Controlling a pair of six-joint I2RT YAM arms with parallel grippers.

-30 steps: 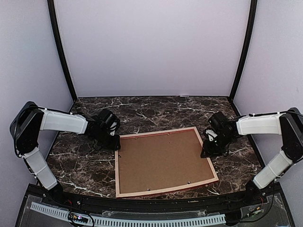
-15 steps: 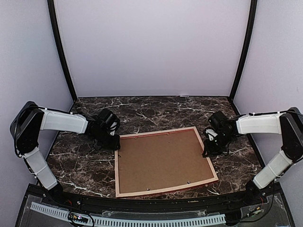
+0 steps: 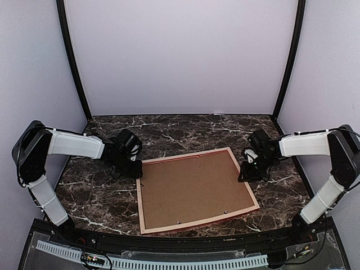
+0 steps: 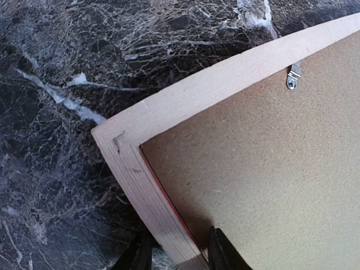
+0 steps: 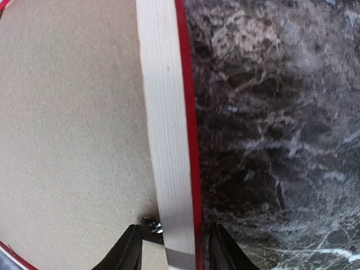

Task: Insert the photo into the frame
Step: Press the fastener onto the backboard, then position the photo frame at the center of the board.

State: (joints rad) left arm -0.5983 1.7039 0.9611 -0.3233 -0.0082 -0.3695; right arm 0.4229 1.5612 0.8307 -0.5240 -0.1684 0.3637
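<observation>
Frame (image 3: 139, 197) face-down, board (image 3: 191, 188) seated, photo hidden | left fingers (image 4: 218, 250) apart astride rail near corner | right fingers (image 5: 128, 247) apart astride rail | likely nearly done

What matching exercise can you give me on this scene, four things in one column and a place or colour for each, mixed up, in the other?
Things:
1. frame
2. backing board
3. left gripper
4. right gripper

Descriptions:
A. astride the right rail
B. plain brown, lying inside the rails
C. pale wood back facing up, red along the edge
D. astride the left rail, near the far corner

Pairs: 1-C, 2-B, 3-D, 4-A
</observation>
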